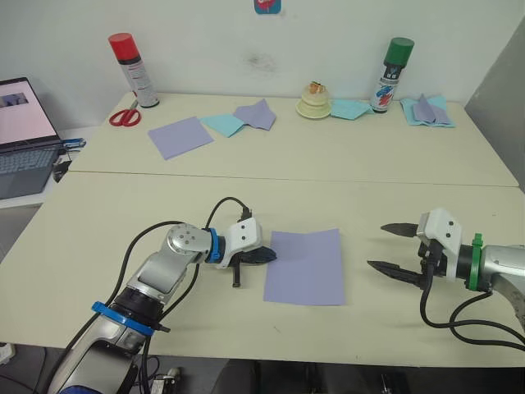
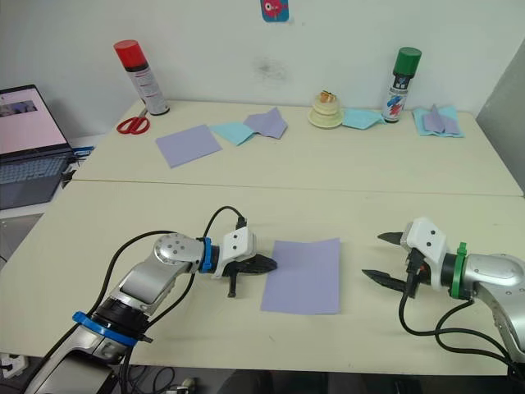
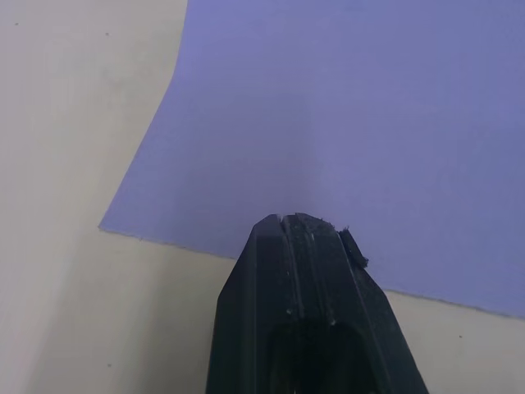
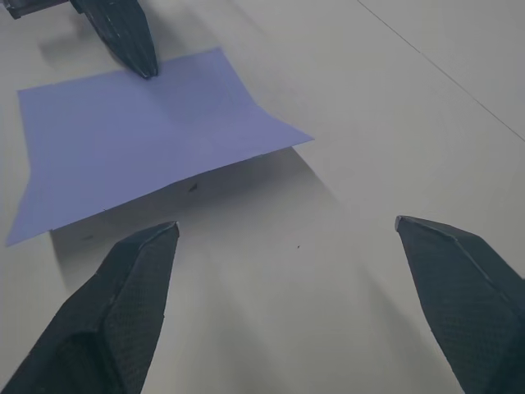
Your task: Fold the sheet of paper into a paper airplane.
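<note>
With my left gripper (image 1: 261,257) pressed together on the left edge of the sheet of paper (image 1: 305,266) (still unfolded), my wide-apart right gripper (image 1: 388,247) must lift its right edge.

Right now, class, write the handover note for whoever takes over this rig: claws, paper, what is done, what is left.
Left claw: shut, tip at the left edge of the sheet.
Right claw: open, empty, right of the sheet, apart from it.
Sheet: on the near table; the right wrist view shows its edge nearest the right claw lifted.
Done: no plane folds visible.
Left: all folds.
</note>
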Action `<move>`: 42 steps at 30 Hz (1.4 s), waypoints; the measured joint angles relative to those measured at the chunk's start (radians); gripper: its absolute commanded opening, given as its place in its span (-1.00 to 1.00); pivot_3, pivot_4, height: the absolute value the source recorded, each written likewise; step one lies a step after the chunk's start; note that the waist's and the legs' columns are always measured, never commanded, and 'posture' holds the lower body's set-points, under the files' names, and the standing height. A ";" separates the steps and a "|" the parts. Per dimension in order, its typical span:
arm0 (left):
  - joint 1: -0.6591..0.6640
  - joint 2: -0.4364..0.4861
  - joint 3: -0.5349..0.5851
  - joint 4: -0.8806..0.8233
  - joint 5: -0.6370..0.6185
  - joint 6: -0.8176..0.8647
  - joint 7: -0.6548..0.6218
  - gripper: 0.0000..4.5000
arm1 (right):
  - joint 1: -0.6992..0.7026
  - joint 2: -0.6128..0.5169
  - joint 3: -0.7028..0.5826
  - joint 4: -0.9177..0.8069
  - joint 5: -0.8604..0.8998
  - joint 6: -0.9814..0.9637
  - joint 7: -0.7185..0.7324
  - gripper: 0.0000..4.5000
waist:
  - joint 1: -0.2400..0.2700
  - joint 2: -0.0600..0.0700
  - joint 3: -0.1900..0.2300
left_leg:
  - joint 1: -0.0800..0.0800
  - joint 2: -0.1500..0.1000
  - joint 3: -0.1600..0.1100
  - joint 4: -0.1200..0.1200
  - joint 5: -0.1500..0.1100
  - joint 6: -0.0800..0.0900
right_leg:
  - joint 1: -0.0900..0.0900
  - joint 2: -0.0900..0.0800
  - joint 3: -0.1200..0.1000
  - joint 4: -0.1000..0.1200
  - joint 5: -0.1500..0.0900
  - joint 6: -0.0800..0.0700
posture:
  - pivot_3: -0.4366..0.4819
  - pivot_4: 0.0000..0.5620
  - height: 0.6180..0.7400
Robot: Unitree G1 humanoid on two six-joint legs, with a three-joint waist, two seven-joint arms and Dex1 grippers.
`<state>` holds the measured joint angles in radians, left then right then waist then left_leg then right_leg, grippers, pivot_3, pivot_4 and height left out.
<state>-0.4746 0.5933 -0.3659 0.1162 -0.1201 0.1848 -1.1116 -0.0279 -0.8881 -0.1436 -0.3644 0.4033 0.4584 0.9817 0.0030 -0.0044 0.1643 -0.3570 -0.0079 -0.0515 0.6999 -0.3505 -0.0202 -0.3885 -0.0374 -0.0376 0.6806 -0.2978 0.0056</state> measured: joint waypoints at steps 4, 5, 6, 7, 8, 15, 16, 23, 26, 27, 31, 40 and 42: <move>0.005 -0.001 0.003 0.002 0.006 -0.012 -0.008 -1.00 | -0.008 -0.008 0.054 0.046 -0.047 -0.008 0.003 -0.03 | 0.000 0.000 0.000 | 0.000 0.000 0.000 0.000 0.000 0.000 | 0.000 0.000 0.000 0.000 0.000 0.000 | -0.05 -0.47 0.63; 0.008 -0.001 0.006 0.003 0.007 -0.016 -0.008 -1.00 | -0.016 -0.006 0.077 0.060 -0.065 -0.014 0.003 -0.22 | -0.001 0.000 0.000 | 0.000 0.000 0.000 0.000 0.000 0.000 | 0.000 0.000 0.000 0.000 0.000 0.000 | -0.05 -0.47 0.63; 0.009 -0.002 0.007 0.004 0.008 -0.017 -0.009 -1.00 | -0.023 -0.004 0.096 0.071 -0.074 -0.018 0.005 -0.39 | -0.002 0.000 0.000 | 0.001 0.000 0.000 0.000 0.000 0.000 | 0.000 0.000 0.000 0.000 0.000 0.000 | -0.05 -0.47 0.63; 0.010 -0.002 0.009 0.005 0.008 -0.018 -0.009 -1.00 | -0.034 0.000 0.118 0.083 -0.084 -0.025 0.009 -0.56 | -0.002 0.000 0.000 | 0.001 0.000 0.000 0.000 0.000 0.000 | 0.000 0.000 0.000 0.000 0.000 0.000 | -0.05 -0.47 0.63; 0.010 -0.003 0.009 0.006 0.008 -0.018 -0.010 -1.00 | -0.044 0.007 0.138 0.095 -0.095 -0.033 0.013 -0.71 | -0.002 0.000 0.000 | 0.001 0.000 0.000 0.000 0.000 0.000 | 0.000 0.000 0.000 0.000 0.000 0.000 | -0.05 -0.47 0.63; 0.010 -0.008 0.015 0.012 0.009 -0.016 -0.013 -1.00 | -0.123 0.053 0.244 0.121 -0.114 -0.041 0.049 -0.99 | -0.002 0.000 0.000 | 0.001 0.000 0.000 0.000 0.000 0.000 | 0.000 0.000 0.000 0.000 0.000 0.000 | -0.05 -0.47 0.63; 0.009 -0.008 0.017 0.013 0.009 -0.015 -0.014 -1.00 | -0.130 0.061 0.253 0.121 -0.114 -0.041 0.055 -0.99 | -0.002 0.000 0.000 | 0.001 0.000 0.000 0.000 0.000 0.000 | 0.000 0.000 0.000 0.000 0.000 0.000 | -0.05 -0.47 0.63; 0.007 -0.018 0.026 0.016 0.005 0.012 -0.015 -1.00 | -0.203 0.116 0.284 0.058 -0.063 0.014 0.072 -0.99 | -0.003 0.000 -0.001 | 0.001 0.000 -0.001 0.000 0.000 0.000 | 0.000 0.000 -0.001 0.001 0.000 0.000 | -0.05 -0.47 0.63; -0.002 -0.026 0.027 0.019 0.005 0.032 -0.016 -1.00 | -0.228 0.135 0.286 0.027 -0.031 0.052 0.072 -0.99 | -0.001 0.000 -0.001 | 0.000 0.000 -0.002 0.002 0.000 0.000 | 0.000 0.000 -0.001 0.001 0.000 0.000 | -0.05 -0.47 0.63; -0.004 -0.027 0.027 0.021 0.005 0.034 -0.017 -1.00 | -0.230 0.141 0.289 0.022 -0.028 0.059 0.072 -0.99 | 0.000 0.000 -0.001 | 0.000 0.000 -0.002 0.002 0.000 0.000 | 0.000 0.000 -0.001 0.001 0.000 0.000 | -0.05 -0.47 0.63; -0.012 -0.027 0.029 0.029 0.005 0.044 -0.018 -1.00 | -0.243 0.190 0.314 0.018 -0.016 0.105 0.060 -0.99 | -0.002 0.000 -0.001 | 0.000 0.000 -0.002 0.002 0.000 0.000 | 0.000 0.000 -0.001 0.001 0.000 0.000 | -0.05 -0.47 0.63; -0.014 -0.027 0.030 0.027 0.005 0.053 -0.021 -1.00 | -0.305 0.292 0.394 0.055 -0.032 0.129 0.032 -0.99 | -0.003 0.000 -0.001 | 0.000 0.000 -0.002 0.002 0.000 0.000 | 0.000 0.000 -0.001 0.001 0.000 0.000 | -0.05 -0.47 0.63; -0.013 -0.026 0.030 0.022 0.005 0.060 -0.021 -1.00 | -0.305 0.303 0.411 0.070 -0.042 0.126 0.026 -0.99 | -0.003 0.000 -0.001 | 0.000 0.000 -0.002 0.002 0.000 0.000 | 0.000 0.000 -0.001 0.001 0.000 0.000 | -0.05 -0.47 0.63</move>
<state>-0.4877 0.5672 -0.3358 0.1380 -0.1153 0.2447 -1.1322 -0.3330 -0.5849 0.2678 -0.2939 0.3614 0.5842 1.0078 -0.0001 -0.0047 0.1632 -0.3568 -0.0080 -0.0538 0.7016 -0.3503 -0.0206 -0.3884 -0.0375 -0.0389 0.6818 -0.2978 0.0056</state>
